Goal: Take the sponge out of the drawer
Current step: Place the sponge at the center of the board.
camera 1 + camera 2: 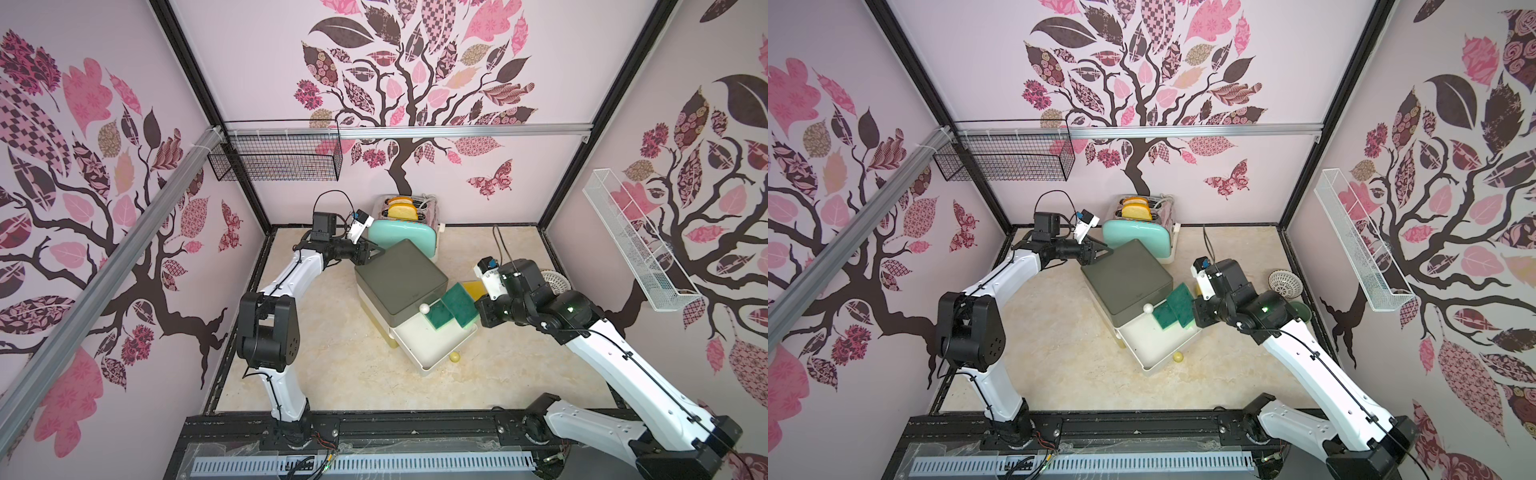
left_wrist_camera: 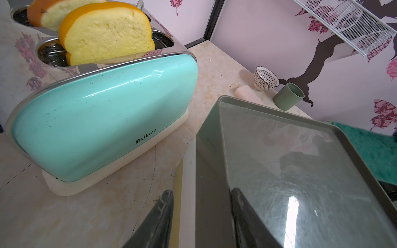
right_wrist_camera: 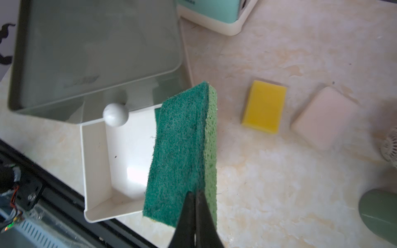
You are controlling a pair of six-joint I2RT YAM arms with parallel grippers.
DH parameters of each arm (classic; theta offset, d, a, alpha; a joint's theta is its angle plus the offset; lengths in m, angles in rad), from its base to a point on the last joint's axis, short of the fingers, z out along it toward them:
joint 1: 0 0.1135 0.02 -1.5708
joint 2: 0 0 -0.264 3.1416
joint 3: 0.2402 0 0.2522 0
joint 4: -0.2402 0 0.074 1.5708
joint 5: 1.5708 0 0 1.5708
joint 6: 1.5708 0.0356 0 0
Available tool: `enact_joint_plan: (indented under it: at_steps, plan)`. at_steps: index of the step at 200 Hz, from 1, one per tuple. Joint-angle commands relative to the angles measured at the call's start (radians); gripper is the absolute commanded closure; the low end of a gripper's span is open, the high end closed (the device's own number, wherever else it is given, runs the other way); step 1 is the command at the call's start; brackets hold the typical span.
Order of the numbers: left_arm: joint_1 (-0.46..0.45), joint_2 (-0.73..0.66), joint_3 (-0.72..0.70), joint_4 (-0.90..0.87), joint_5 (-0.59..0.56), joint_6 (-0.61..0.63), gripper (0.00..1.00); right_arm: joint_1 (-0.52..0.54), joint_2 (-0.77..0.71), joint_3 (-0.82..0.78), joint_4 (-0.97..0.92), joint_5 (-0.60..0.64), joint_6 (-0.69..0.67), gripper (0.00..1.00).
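Note:
The green sponge (image 3: 182, 150) has a dark scouring face and a lighter green edge. My right gripper (image 3: 195, 192) is shut on its near end and holds it above the right rim of the open white drawer (image 3: 96, 150). Both top views show it at that rim, sponge (image 1: 461, 303) (image 1: 1179, 305) beside right gripper (image 1: 473, 309) (image 1: 1196, 313). A second green pad (image 1: 437, 318) lies in the drawer (image 1: 432, 349) by the white knob (image 1: 424, 308). My left gripper (image 2: 202, 192) (image 1: 376, 253) clamps the back edge of the grey-green drawer cabinet (image 2: 279, 171) (image 1: 399, 282).
A mint toaster (image 1: 405, 237) with bread stands behind the cabinet. On the counter to the right lie a yellow block (image 3: 264, 106) and a pink soap bar (image 3: 322, 118), then a patterned bowl (image 2: 265, 78) and a green cup (image 2: 289, 96). A small yellow ball (image 1: 456, 357) is the knob on the drawer front.

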Motion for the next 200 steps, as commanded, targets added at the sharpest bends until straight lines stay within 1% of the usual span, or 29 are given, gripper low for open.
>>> enact_joint_plan:
  at_steps: [1, 23, 30, 42, 59, 86, 96, 121, 139, 176, 200]
  plan:
    - [0.009, 0.033, -0.035, -0.038, -0.032, 0.007, 0.54, -0.141, 0.022, 0.034, 0.115, -0.05, -0.01, 1.0]
    - [0.01, 0.037, -0.031, -0.04, -0.024, 0.005, 0.54, -0.301, 0.104, 0.028, 0.235, -0.158, -0.008, 1.0]
    - [0.009, 0.037, -0.03, -0.041, -0.024, 0.007, 0.54, -0.334, 0.143, 0.035, 0.268, -0.189, -0.004, 1.0]
    - [0.009, 0.036, -0.03, -0.042, -0.024, 0.007, 0.54, -0.371, 0.216, 0.042, 0.34, -0.203, -0.002, 1.0]
    - [0.014, 0.034, -0.029, -0.046, -0.024, 0.008, 0.54, -0.393, 0.337, 0.078, 0.408, -0.206, -0.01, 1.0]
    - [0.014, 0.036, -0.028, -0.053, -0.022, 0.011, 0.54, -0.438, 0.534, 0.142, 0.496, -0.248, -0.02, 1.0]
    - [0.015, 0.037, -0.03, -0.051, -0.022, 0.01, 0.54, -0.458, 0.61, 0.177, 0.506, -0.272, -0.023, 1.0]
    - [0.014, 0.04, -0.037, -0.042, -0.018, 0.004, 0.54, -0.484, 0.78, 0.262, 0.52, -0.276, -0.04, 1.0]
    - [0.013, 0.042, -0.039, -0.042, -0.021, 0.004, 0.54, -0.493, 0.894, 0.35, 0.486, -0.276, -0.057, 1.0]
    - [0.014, 0.042, -0.031, -0.061, -0.027, 0.014, 0.54, -0.495, 1.028, 0.49, 0.438, -0.268, -0.083, 1.0]
    - [0.014, 0.046, -0.026, -0.069, -0.027, 0.019, 0.54, -0.495, 1.076, 0.552, 0.395, -0.26, -0.091, 1.0]
